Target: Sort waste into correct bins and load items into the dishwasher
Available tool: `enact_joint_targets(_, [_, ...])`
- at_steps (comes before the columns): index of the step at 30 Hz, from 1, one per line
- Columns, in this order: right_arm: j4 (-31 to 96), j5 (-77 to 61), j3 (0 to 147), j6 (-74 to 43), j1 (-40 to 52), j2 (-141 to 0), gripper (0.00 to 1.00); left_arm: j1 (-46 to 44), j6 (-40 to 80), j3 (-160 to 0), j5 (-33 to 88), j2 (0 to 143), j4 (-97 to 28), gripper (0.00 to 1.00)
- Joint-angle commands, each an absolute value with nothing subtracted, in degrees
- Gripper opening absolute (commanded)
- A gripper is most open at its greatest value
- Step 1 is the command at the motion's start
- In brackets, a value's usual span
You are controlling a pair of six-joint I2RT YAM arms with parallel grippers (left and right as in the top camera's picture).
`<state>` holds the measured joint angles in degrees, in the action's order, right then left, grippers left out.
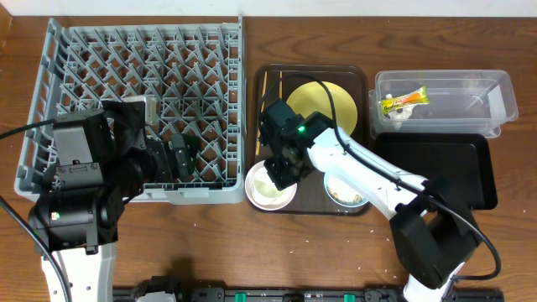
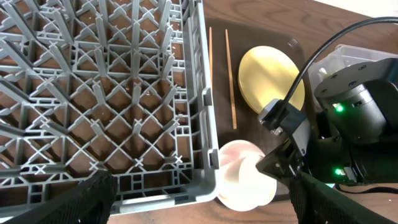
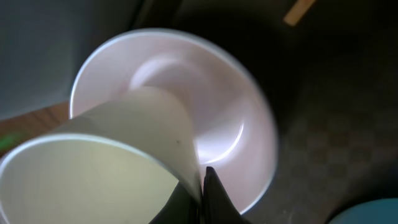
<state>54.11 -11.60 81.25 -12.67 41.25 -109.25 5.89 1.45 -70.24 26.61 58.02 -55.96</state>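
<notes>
The left claw [image 2: 200,186] hangs with its jaws spread wide and nothing between them, the near right corner of the dish rack [image 1: 134,59] directly beneath it and the rack's pegs all bare. To the right, the right claw [image 1: 281,172] is pinched tight on the wall of the small white cup [image 3: 106,168], which lies tipped on its side. The white bowl [image 3: 236,106] sits right under the claw on the brown tray [image 1: 267,75]. The chopsticks [image 2: 230,81] and yellow plate [image 1: 336,101] lie beyond the claw, and the light blue bowl [image 1: 346,195] is just to its right. The step looks like lifting the cup out for loading. Next the claw must raise it clear of the bowl's rim without dragging the bowl, then carry it left over the rack wall and seat it among the pegs
</notes>
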Motion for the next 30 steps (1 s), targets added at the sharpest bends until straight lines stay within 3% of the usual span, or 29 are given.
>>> enact_joint_targets(1, [54.6,-11.7,82.0,-13.2,39.4,-107.4,0.01,5.7,0.7,-71.1,26.1,57.9,-56.1,0.91])
enact_joint_targets(5, [56.7,-14.7,85.3,-12.6,35.6,-103.8,0.01,5.7,1.3,-71.1,26.1,57.9,-55.8,0.91])
enact_joint_targets(12, [53.3,-33.5,90.9,-7.2,21.7,-96.8,0.01,5.7,10.1,-71.1,28.7,58.0,-51.1,0.91])
enact_joint_targets(21, [42.2,-68.1,90.9,-2.4,16.0,-97.2,0.01,5.9,18.9,-71.1,62.0,61.8,-37.4,0.91])
enact_joint_targets(30, [34.9,-79.7,90.9,-0.7,19.1,-97.2,0.01,5.1,23.9,-71.1,79.1,64.2,-30.7,0.91])
